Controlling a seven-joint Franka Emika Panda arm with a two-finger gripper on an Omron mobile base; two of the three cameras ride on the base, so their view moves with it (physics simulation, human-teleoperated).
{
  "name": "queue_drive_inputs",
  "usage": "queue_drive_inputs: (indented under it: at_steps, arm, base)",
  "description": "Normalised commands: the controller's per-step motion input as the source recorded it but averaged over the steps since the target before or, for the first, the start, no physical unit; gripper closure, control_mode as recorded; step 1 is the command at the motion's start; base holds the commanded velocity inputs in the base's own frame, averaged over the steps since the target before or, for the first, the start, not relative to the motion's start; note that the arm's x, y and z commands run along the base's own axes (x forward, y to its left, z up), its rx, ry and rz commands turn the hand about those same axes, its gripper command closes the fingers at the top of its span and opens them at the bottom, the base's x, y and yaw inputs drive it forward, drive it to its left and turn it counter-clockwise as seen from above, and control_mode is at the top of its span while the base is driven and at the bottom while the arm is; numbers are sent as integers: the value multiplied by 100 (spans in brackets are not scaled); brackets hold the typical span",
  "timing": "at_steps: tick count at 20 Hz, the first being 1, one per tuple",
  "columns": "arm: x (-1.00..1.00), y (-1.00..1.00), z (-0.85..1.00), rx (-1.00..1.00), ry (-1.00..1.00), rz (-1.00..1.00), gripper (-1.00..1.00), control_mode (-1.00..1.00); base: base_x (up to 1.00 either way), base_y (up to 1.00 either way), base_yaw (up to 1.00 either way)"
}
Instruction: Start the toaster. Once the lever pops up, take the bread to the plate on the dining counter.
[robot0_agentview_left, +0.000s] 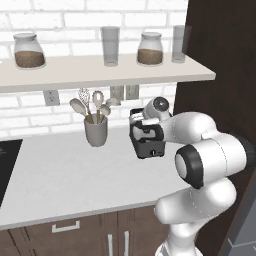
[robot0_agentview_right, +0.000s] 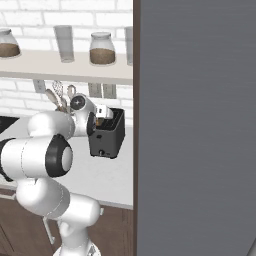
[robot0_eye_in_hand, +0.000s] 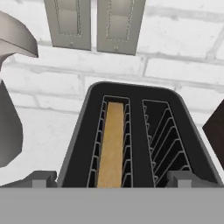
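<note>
The toaster (robot0_eye_in_hand: 131, 135) is seen standing on the surface (robot0_agentview_left: 65, 170) near the brick wall, beside the utensil cup (robot0_agentview_left: 96, 131). The bread (robot0_eye_in_hand: 111, 144) is seated edge-up in its left slot in the hand view; the right slot is bare. The fingers (robot0_eye_in_hand: 111, 179) are held wide apart just above the toaster's near end, with nothing gripped. The lever is not made out in these views, so a downward push could be landed on the slot rim or casing instead, and the light toaster could be tipped or slid. If the bread is pinched before toasting is started, the order of the task would be broken.
</note>
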Motion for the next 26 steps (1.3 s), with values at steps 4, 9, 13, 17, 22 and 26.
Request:
queue_drive_inputs:
  at_steps: [4,9,13,17,22,26]
  arm:
    - [24,4,-13,-1,0,0,-100,-100]
    - [22,1,-11,0,0,0,-100,-100]
    - [16,0,-10,0,0,0,-100,-100]
    - [6,0,-4,0,0,0,100,-100]
    - [0,0,0,0,-2,0,100,-100]
    - [0,0,1,0,-12,0,100,-100]
  base:
    - [0,0,0]
    - [0,0,0]
    - [0,0,0]
    - [0,0,0]
    - [0,0,0]
    - [0,0,0]
